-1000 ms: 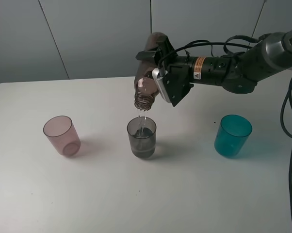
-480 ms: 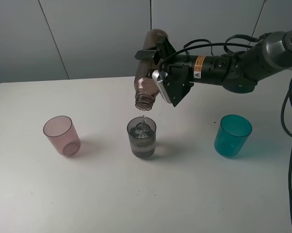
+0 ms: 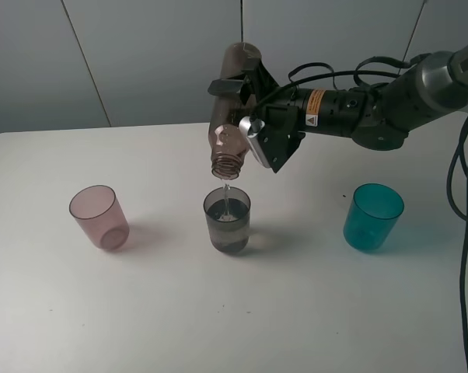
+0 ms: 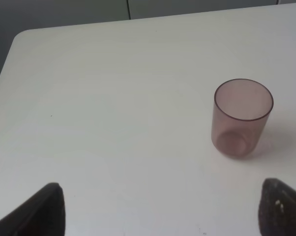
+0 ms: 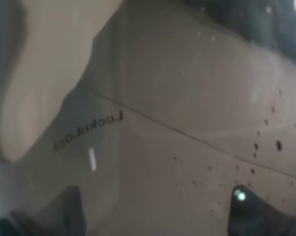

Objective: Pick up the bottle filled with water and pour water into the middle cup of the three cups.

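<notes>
The smoky brown bottle (image 3: 231, 105) hangs almost upside down, its open neck (image 3: 227, 164) just above the middle cup (image 3: 227, 220). My right gripper (image 3: 246, 116) is shut on the bottle's body, reaching in from the right. A thin stream of water falls from the neck into the smoky grey cup, which holds water. The pink cup (image 3: 99, 217) stands to the left and the teal cup (image 3: 373, 217) to the right. In the right wrist view the bottle's wall (image 5: 162, 123) fills the frame. My left gripper (image 4: 165, 219) is open over the table, short of the pink cup (image 4: 242, 118).
All three cups stand in a row on a white table (image 3: 218, 311). Black cables (image 3: 461, 179) hang down at the right edge. A grey panelled wall (image 3: 141, 54) stands behind the table's far edge.
The bottle has tipped steeper, nearer to vertical, and shifted slightly left and up. The stream into the middle cup has thinned. The cups have not moved.
</notes>
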